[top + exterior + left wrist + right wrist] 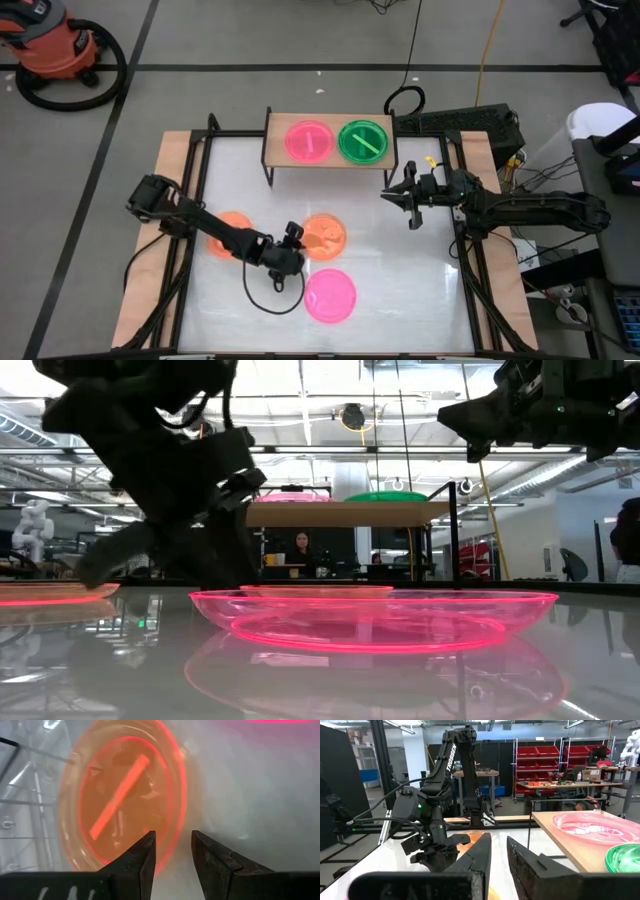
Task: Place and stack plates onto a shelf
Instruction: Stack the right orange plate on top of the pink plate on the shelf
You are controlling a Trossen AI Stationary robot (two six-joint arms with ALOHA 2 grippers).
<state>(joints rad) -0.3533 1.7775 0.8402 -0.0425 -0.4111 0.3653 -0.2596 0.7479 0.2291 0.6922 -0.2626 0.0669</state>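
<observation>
Left tool (pixel 293 243): hovering low at the rim of the middle orange plate (pixel 325 236), fingers (pixel 142 857) parted narrowly with nothing between them.
Right tool (pixel 400 197): waiting in the air beside the shelf (pixel 330 160), fingers narrowly apart, holding nothing.
Shelf: carrying a pink plate (pixel 309 140) and a green plate (pixel 363 140) side by side.
Bench (pixel 420 270): bearing the middle orange plate, a second orange plate (pixel 232 228) partly under the left arm, and a pink plate (pixel 330 296) near the front.
Handling: the plates are looking light, thin, stiff and slick; sliding on the bench is likely.
Grip: pinching the raised rim, one finger inside and one outside, is seeming best.
</observation>
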